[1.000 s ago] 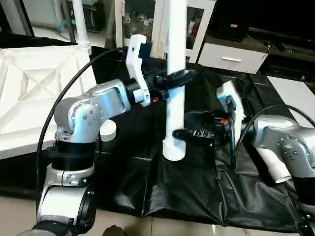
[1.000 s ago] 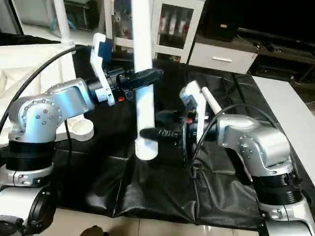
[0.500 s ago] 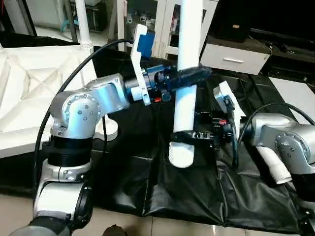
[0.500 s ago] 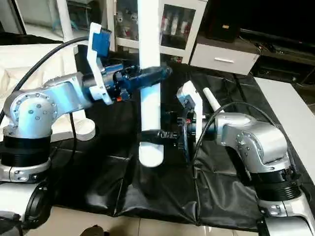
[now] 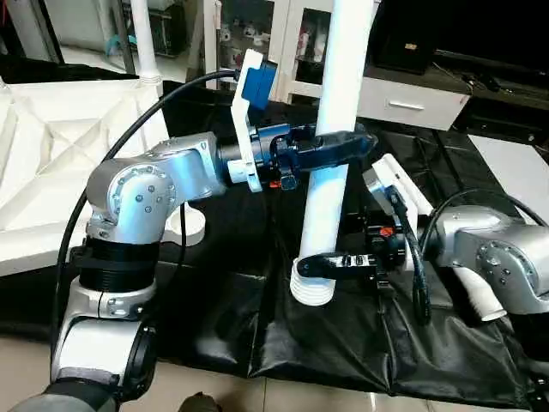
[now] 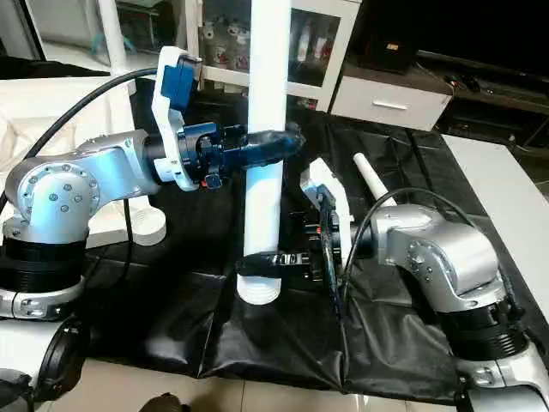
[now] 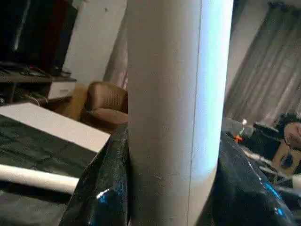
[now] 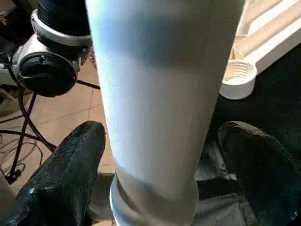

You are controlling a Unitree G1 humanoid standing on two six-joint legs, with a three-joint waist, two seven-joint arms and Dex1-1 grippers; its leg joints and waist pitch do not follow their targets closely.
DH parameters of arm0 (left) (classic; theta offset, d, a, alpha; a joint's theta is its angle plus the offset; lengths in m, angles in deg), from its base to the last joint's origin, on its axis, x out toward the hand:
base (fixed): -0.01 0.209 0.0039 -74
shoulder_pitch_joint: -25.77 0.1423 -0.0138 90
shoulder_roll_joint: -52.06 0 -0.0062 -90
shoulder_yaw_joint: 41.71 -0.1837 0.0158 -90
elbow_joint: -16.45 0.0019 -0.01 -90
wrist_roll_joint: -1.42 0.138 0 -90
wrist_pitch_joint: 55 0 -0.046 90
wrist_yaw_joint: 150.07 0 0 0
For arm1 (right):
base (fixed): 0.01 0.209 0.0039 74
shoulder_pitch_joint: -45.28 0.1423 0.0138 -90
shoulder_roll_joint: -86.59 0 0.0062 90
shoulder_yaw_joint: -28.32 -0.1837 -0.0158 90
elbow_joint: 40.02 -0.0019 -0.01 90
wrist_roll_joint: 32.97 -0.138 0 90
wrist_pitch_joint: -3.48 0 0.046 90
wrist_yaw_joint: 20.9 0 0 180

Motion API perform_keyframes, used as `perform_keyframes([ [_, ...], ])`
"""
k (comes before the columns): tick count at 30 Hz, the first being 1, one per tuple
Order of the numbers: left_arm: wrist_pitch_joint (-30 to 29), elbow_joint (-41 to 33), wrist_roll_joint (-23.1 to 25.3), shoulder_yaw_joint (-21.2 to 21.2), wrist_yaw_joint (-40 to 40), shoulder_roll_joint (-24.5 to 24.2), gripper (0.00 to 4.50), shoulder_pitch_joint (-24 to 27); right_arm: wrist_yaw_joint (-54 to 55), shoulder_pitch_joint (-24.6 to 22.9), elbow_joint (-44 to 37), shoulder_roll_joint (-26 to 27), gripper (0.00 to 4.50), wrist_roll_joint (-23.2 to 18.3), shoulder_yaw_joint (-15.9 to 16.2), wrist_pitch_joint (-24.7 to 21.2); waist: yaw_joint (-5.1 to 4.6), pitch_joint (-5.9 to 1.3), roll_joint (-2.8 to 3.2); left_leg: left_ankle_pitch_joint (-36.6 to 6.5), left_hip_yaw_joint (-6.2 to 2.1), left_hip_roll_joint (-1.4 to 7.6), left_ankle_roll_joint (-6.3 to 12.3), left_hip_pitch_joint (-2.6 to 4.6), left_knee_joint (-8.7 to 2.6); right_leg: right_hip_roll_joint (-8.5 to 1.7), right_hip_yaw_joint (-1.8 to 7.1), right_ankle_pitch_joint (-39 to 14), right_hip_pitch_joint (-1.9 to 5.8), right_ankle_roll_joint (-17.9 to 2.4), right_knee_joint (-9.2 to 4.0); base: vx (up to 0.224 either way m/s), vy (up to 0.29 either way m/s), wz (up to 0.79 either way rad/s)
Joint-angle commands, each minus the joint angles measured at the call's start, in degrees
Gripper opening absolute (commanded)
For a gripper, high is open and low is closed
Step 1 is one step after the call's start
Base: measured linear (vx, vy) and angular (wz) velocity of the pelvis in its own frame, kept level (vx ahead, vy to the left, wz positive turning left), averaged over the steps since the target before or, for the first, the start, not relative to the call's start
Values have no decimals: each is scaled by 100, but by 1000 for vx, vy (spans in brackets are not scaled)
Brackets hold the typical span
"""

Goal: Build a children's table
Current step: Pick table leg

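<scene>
My left gripper (image 5: 333,148) is shut on a long white tube leg (image 5: 336,94) and holds it nearly upright over the black sheet, threaded end (image 5: 310,290) down. In the left wrist view its fingers (image 7: 101,188) press on both sides of the tube. My right gripper (image 5: 324,260) stands open around the leg just above the threads; its fingers (image 8: 61,179) keep a gap from the tube. The white tabletop (image 5: 51,163) lies ribbed side up at the left, with a round corner socket (image 5: 190,225) near the leg. Another leg (image 6: 371,180) lies behind my right arm.
A black sheet (image 5: 326,352) covers the work surface, its front edge close to the floor. One white leg (image 5: 141,39) stands upright at the tabletop's far corner. A flat white board (image 5: 515,163) lies at the right. Cabinets (image 5: 403,99) stand behind.
The left gripper has carried the leg a little to the right and tilted it. The right gripper is still just above the threaded end.
</scene>
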Motion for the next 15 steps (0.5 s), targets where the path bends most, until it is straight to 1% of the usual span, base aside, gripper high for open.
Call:
perform_keyframes([
  [1, 29, -170, 1, -196, -166, -33, 180, 32, 51, 13, -60, 7, 419, -81, -70, 57, 4, -394, 82, -835, -50, 265, -245, 112, -378, -464, 236, -468, 247, -1168, -381, 0, 0, 0],
  [3, 22, -183, 6, -217, -189, -42, 180, 46, 62, 18, -58, 27, 419, -93, -86, 55, 0, -392, 95, -874, -50, 268, -269, 115, -382, -468, 234, -478, 244, -1183, -382, 0, 0, 0],
  [7, 15, -183, 7, -235, -220, -55, 180, 51, 66, 27, -57, 36, 419, -108, -110, 40, -1, -393, 90, -905, -53, 268, -290, 112, -385, -467, 233, -487, 251, -1176, -380, 0, 0, 0],
  [8, 18, -189, 10, -242, -230, -59, 180, 53, 64, 22, -64, 34, 419, -109, -112, 35, 1, -392, 104, -919, -54, 269, -296, 117, -386, -468, 233, -498, 246, -1174, -382, 0, 0, 0],
  [9, 30, -178, 21, -245, -234, -58, 180, 46, 56, 18, -66, 29, 419, -108, -106, 31, -2, -394, 99, -927, -54, 270, -302, 117, -386, -466, 232, -502, 248, -1171, -382, 0, 0, 0],
  [10, 43, -166, 25, -252, -240, -60, 180, 39, 49, 14, -66, 23, 392, -105, -99, 30, -4, -396, 86, -916, -51, 268, -298, 117, -384, -466, 234, -486, 250, -1171, -383, 0, 0, 0],
  [13, 96, -114, 37, -265, -245, -56, 180, 3, 27, -10, -69, -2, 381, -91, -47, 30, 1, -396, 87, -855, -50, 265, -281, 108, -380, -470, 235, -433, 257, -1176, -378, 0, 0, 0],
  [15, 116, -98, 36, -269, -265, -50, 180, -15, 26, -26, -65, -17, 352, -90, -6, 34, 2, -395, 90, -873, -51, 268, -281, 115, -380, -468, 235, -455, 251, -1176, -379, 0, 0, 0],
])
